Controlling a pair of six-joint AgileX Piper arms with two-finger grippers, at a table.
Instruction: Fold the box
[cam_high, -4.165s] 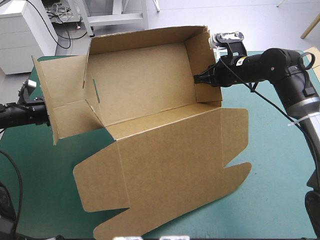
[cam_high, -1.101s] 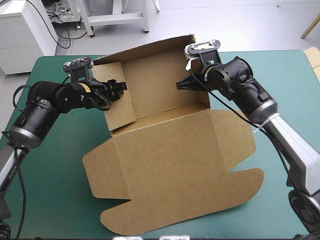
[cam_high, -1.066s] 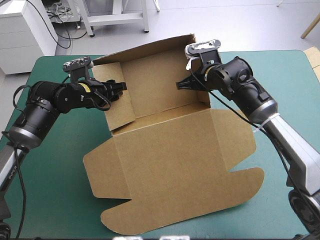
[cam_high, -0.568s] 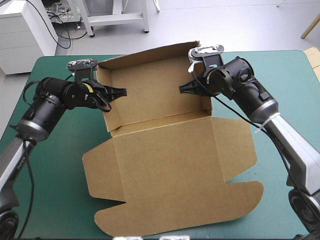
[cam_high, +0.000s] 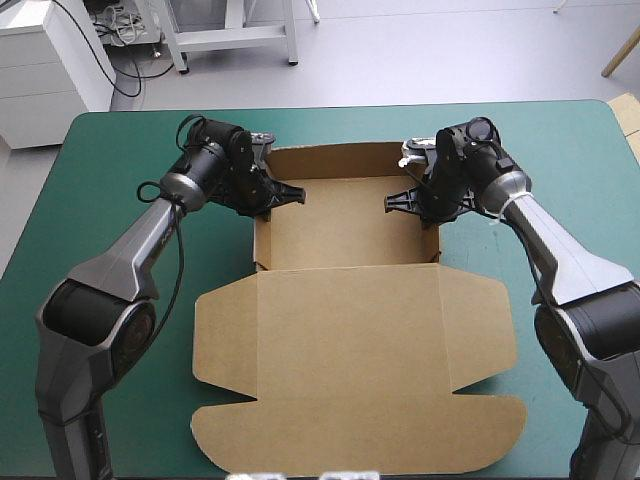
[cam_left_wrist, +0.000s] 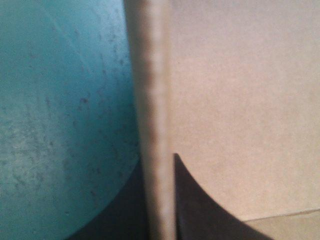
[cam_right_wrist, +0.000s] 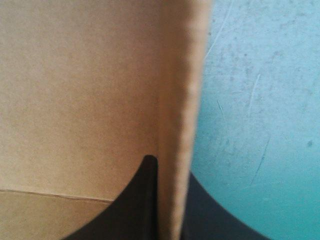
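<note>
One box (cam_high: 350, 340) — tray far, lid near

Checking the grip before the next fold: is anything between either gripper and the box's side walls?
Nothing visible. The left gripper straddles the left wall of the box, and the right gripper its right wall. In each wrist view the board's edge sits directly between the black fingers, with only teal-green cover outside.

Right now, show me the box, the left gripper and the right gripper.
box (cam_high: 345, 232), high view, on the tray floor.
left gripper (cam_high: 283, 197), high view, between its jaws at the box's left wall.
right gripper (cam_high: 402, 203), high view, between its jaws at the right wall.
</note>
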